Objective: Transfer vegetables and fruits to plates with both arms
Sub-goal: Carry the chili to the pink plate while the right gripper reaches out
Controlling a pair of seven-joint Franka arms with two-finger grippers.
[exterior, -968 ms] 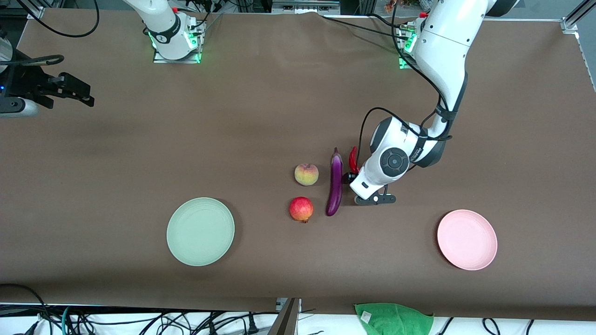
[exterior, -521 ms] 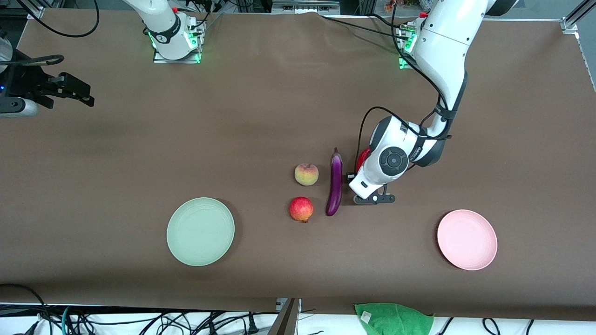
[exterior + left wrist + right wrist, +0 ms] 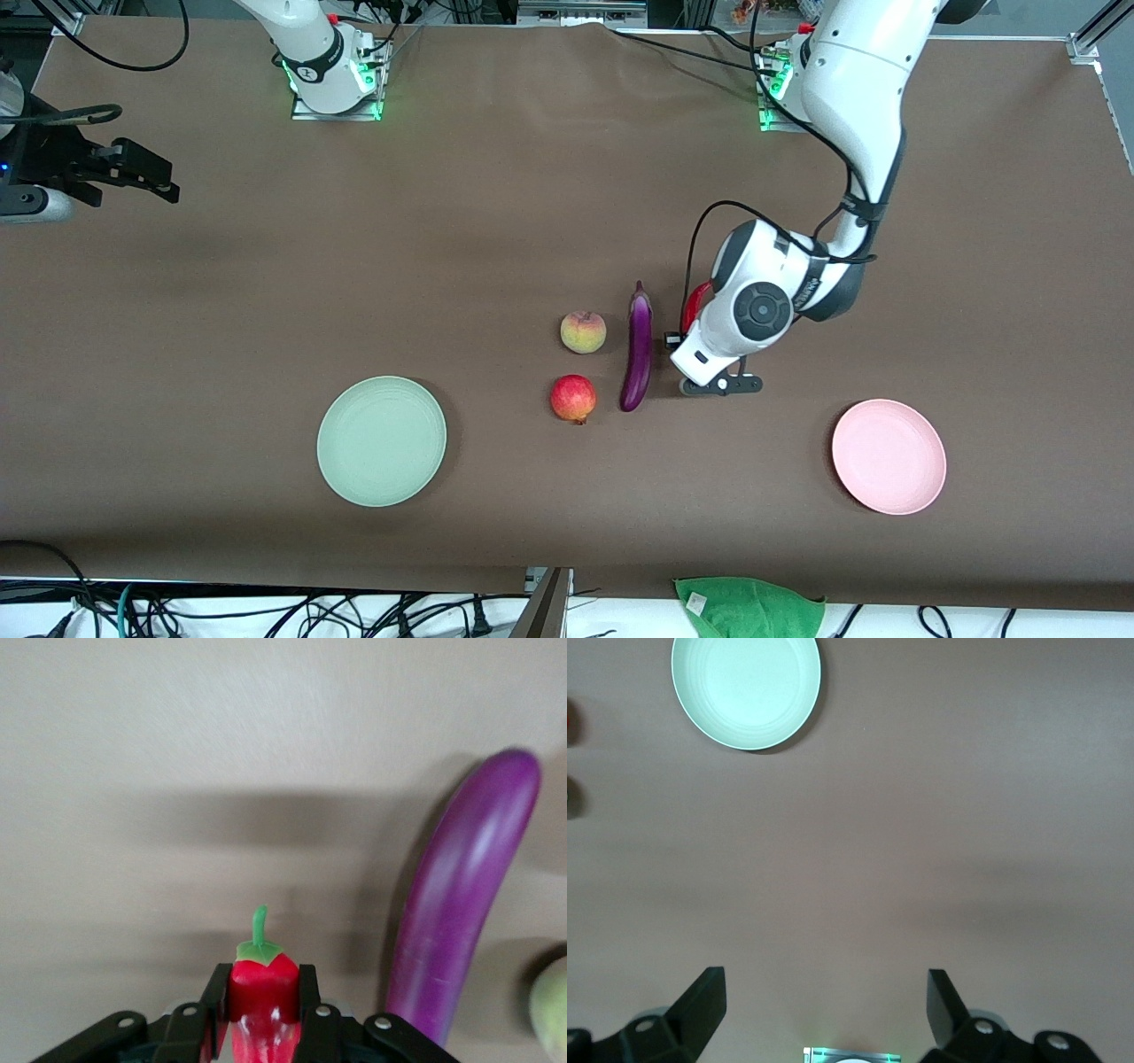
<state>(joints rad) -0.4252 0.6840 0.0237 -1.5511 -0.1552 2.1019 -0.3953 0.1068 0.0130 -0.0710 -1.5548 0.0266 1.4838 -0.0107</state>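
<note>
My left gripper is shut on the red chili pepper and holds it above the table beside the purple eggplant. A sliver of the chili shows by the left wrist. The eggplant lies flat. The peach and the red pomegranate-like fruit lie beside the eggplant, toward the right arm's end. The mint green plate and the pink plate are empty. My right gripper waits open and empty high over the right arm's end; it also shows in the right wrist view.
A green cloth lies off the table's edge nearest the front camera. The mint plate shows in the right wrist view. Cables hang along the table's edges. Bare brown table lies between the fruits and the arm bases.
My left gripper has lifted the chili off the table beside the eggplant and shifted a little toward the left arm's end. The right arm has not moved.
</note>
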